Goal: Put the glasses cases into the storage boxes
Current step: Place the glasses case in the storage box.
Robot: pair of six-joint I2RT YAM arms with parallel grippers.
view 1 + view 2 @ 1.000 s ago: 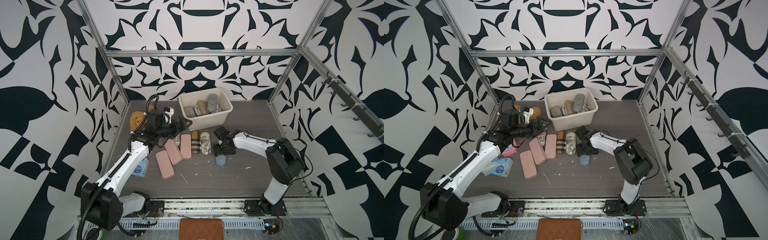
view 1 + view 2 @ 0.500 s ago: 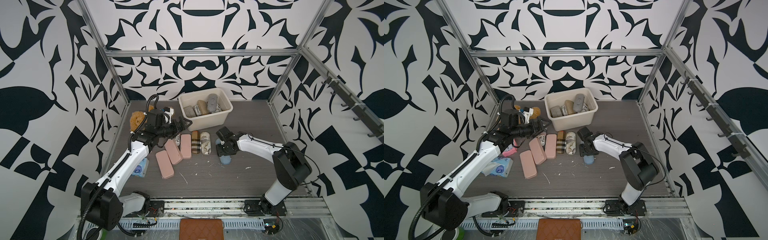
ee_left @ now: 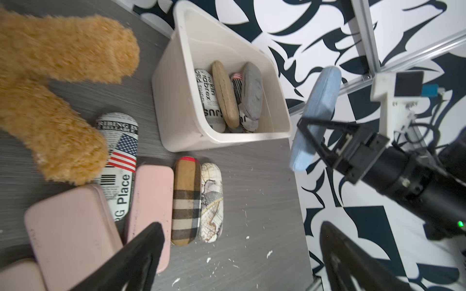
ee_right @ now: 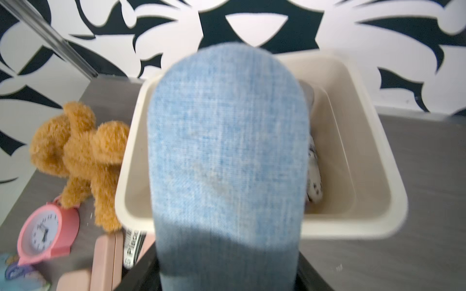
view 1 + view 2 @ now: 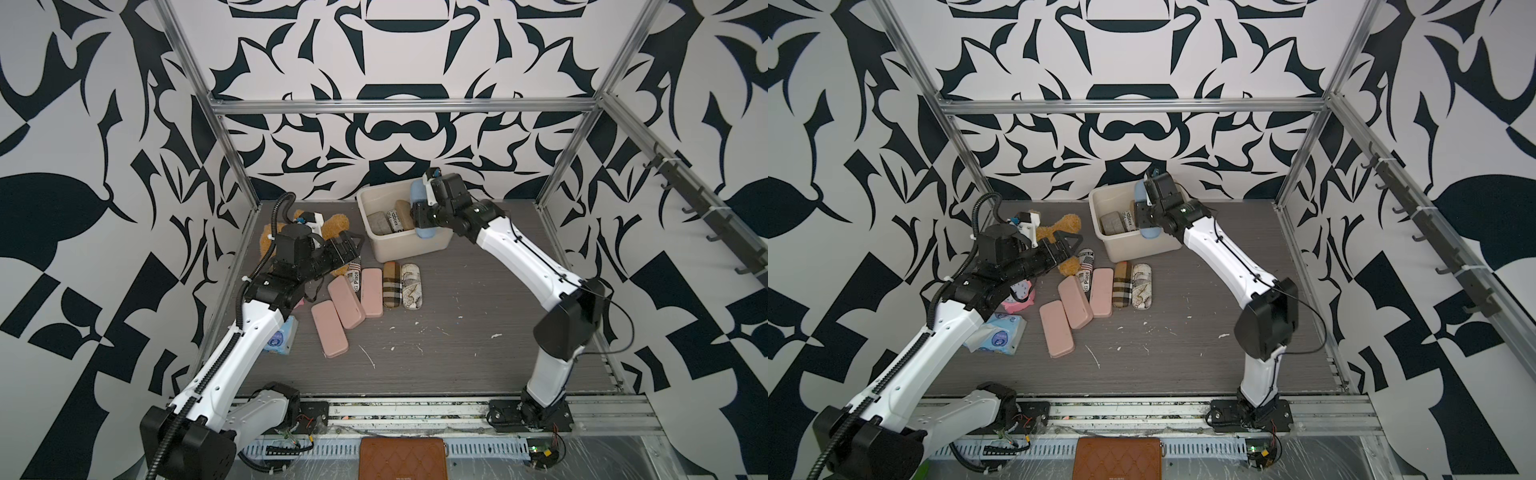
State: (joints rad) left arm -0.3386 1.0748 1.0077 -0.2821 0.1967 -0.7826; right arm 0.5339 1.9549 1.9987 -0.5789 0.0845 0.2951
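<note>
The right gripper [image 5: 420,216] is clamped across the middle of the light blue glasses case [image 4: 227,151], which is held on end above the far cream storage tub [image 5: 399,249] and looks light, stiff-shelled and cloth-covered, while the left gripper [image 5: 1069,243] gapes empty.

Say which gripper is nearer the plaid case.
Left. The left gripper hangs open near the plaid case; the right gripper is over the tub, gripping a blue case.

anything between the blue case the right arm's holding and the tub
Nothing visible. The right gripper holds the light blue case above the open top of the cream tub, with only air below it. The cases already inside lie low against one side and leave bare floor.
</note>
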